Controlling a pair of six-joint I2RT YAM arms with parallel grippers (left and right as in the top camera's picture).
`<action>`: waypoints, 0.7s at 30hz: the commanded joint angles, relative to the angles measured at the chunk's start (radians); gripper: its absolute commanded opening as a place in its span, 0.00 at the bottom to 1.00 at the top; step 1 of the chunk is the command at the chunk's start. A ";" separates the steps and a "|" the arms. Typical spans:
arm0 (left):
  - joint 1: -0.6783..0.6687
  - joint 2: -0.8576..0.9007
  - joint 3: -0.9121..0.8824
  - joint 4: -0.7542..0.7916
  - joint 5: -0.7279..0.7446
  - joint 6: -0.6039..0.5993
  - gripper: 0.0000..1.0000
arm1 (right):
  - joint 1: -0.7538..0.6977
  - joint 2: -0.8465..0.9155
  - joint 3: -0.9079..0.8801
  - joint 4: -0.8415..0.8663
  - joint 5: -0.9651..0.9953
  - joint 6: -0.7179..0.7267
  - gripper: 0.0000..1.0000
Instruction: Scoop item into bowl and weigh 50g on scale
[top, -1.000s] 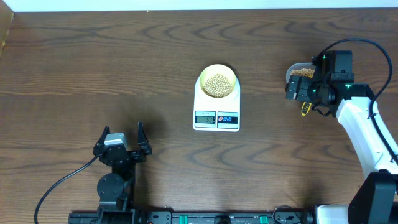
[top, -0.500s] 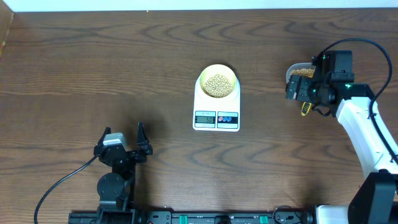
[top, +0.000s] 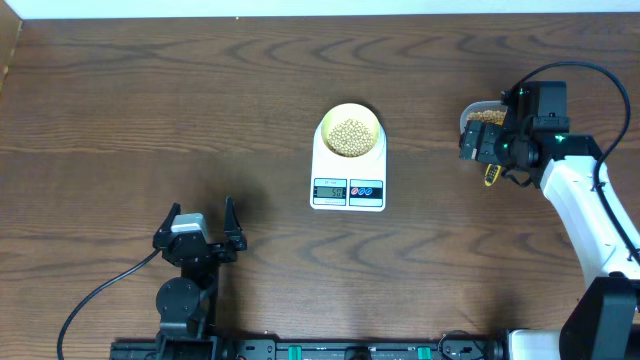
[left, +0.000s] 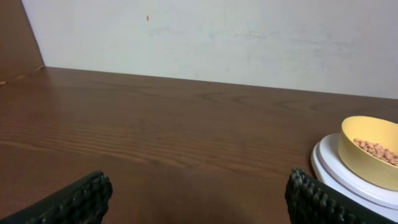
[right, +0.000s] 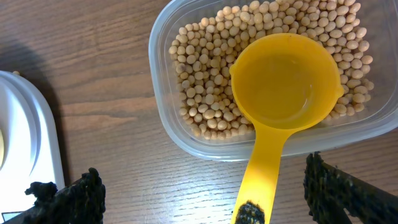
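The pale yellow-green bowl (top: 350, 131) holds tan beans (top: 349, 136) and stands on the white scale (top: 348, 171) at the table's middle; its display is lit. The bowl (left: 372, 151) and scale (left: 339, 176) also show at the right of the left wrist view. At the right, a clear tub (right: 261, 74) holds many beans (right: 205, 81), with an empty yellow scoop (right: 283, 93) resting in it, handle over the rim. My right gripper (right: 202, 193) is open above the scoop's handle, not touching it. My left gripper (top: 197, 232) is open and empty at the front left.
The tub (top: 484, 118) sits partly under the right arm in the overhead view. A white wall (left: 217, 37) borders the table's far edge. The scale's edge (right: 31, 143) shows at the left of the right wrist view.
The left gripper has shifted slightly to the right. The right arm, scoop and bowl have not moved.
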 joint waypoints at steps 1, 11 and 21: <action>0.005 -0.009 -0.016 -0.049 0.000 0.020 0.91 | -0.002 0.005 0.005 -0.001 -0.005 -0.014 0.99; 0.005 -0.009 -0.016 -0.050 0.010 0.019 0.91 | -0.002 0.005 0.005 -0.001 -0.005 -0.014 0.99; 0.005 -0.009 -0.016 -0.045 0.010 0.012 0.91 | -0.002 0.005 0.005 -0.001 -0.005 -0.014 0.99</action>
